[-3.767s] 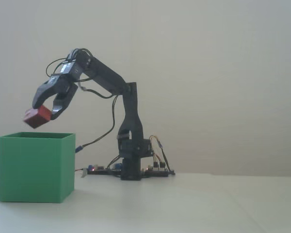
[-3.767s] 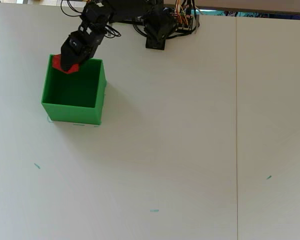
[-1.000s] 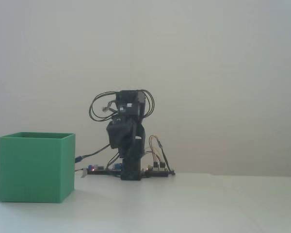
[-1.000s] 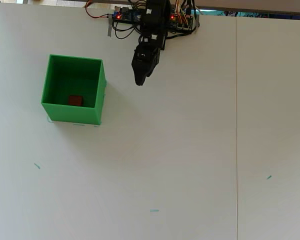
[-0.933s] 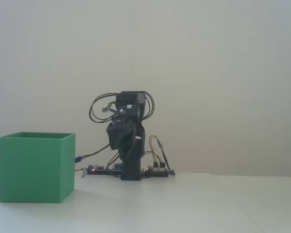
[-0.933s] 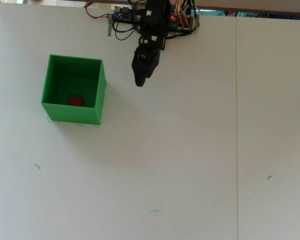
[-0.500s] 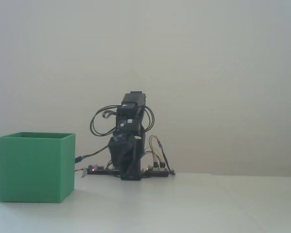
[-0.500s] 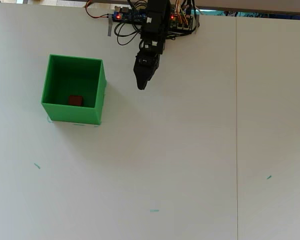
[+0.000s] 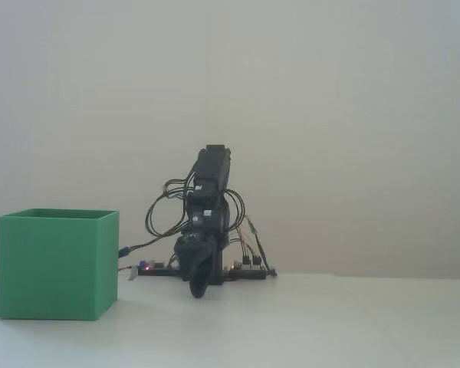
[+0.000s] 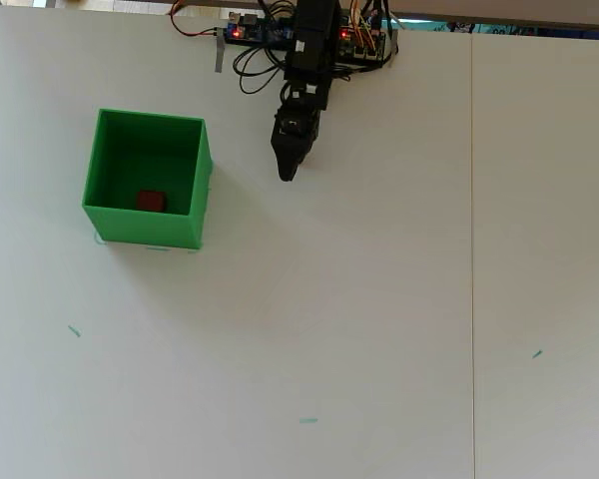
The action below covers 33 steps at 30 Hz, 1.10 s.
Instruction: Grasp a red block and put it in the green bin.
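White desk (image 10: pixel 379 299), plain pale wall (image 9: pixel 353 115).
Red block (image 10: pixel 151 201) is lying inside the green bin (image 10: pixel 194 195) near the desk's far-left corner; gripper (image 10: pixel 289 175) fingers are sitting together, empty.

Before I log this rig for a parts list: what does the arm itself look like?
The arm is all black, built of blocky segments, with loops of thin black cable hanging beside it. Its gripper narrows to a dark pointed tip. At its base sit circuit boards with small red lights and coloured wires.
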### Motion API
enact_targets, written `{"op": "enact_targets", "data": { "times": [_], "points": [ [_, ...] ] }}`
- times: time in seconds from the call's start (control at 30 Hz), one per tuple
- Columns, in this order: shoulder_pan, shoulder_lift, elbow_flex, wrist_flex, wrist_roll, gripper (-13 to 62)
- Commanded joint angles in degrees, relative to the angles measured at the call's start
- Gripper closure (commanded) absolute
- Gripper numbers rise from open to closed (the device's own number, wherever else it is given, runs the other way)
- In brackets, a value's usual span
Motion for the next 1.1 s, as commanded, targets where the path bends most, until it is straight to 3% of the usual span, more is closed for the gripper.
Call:
{"op": "enact_targets", "data": {
  "times": [0.0, 0.3, 1.07],
  "points": [
    [0.1, 5.7, 2.5, -8.1, -0.5, 14.7],
    [-0.1, 5.6, 13.6, -25.0, -2.0, 14.9],
    [-3.1, 4.9, 13.5, -13.3, -1.9, 16.0]
  ]
}}
